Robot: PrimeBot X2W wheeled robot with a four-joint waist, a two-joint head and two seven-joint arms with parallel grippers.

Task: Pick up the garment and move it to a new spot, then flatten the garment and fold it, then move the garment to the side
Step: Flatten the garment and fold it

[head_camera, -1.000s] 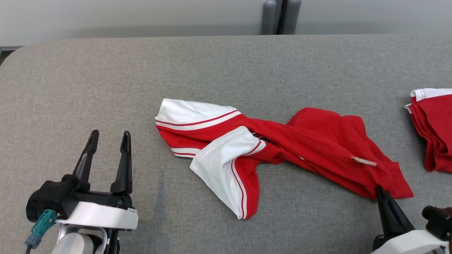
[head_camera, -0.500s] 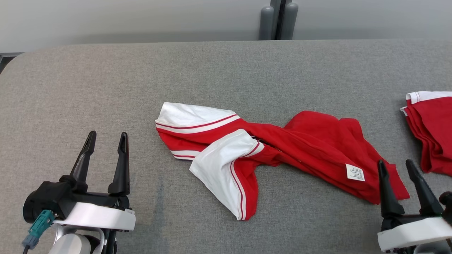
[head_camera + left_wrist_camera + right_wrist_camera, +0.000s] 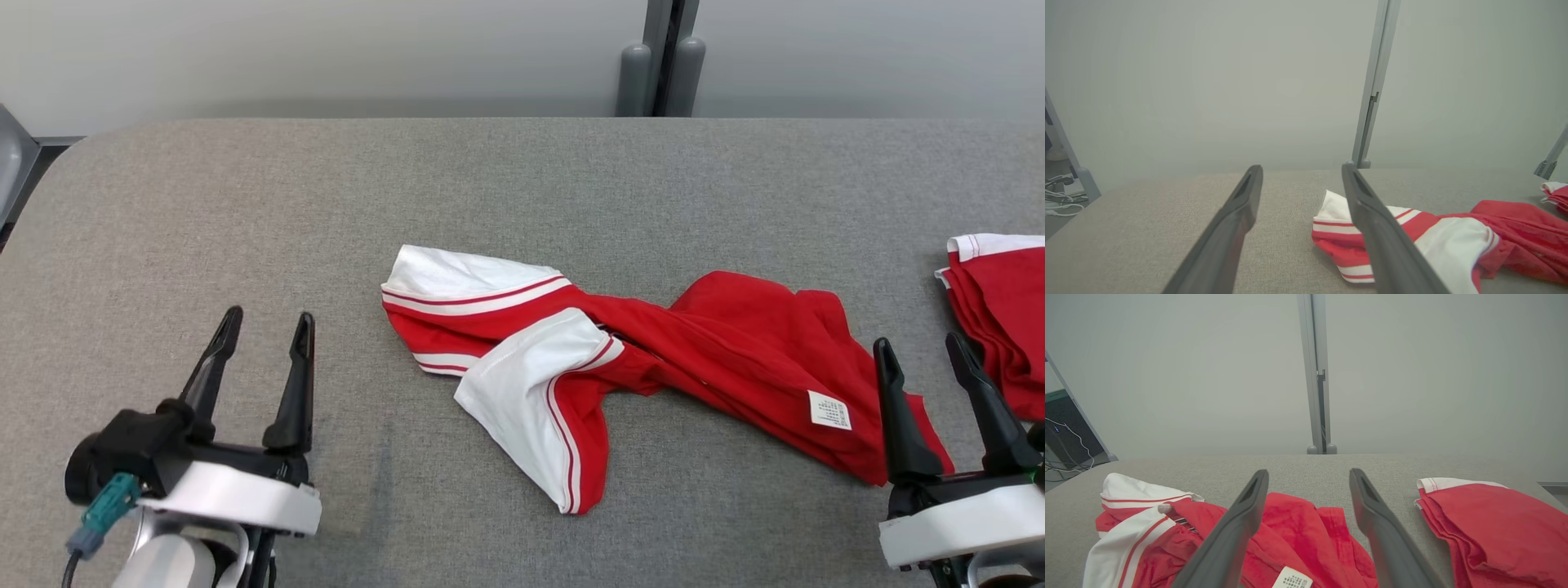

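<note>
Crumpled red sports shirt [image 3: 718, 351] at centre of grey woven worktop [image 3: 522, 188].
Soft knit, twisted lengthwise; white, red-striped sleeves toward 9 o'clock; white care label [image 3: 829, 409], print unreadable, toward 4 o'clock. Left hand [image 3: 269, 318] at 8 o'clock and right hand [image 3: 918, 343] at 4 o'clock spread open, empty. Folded red garment [image 3: 1000, 327] at 3 o'clock.

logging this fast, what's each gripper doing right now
Left gripper: open, holding nothing.
Right gripper: open, holding nothing, by the garment.
</note>
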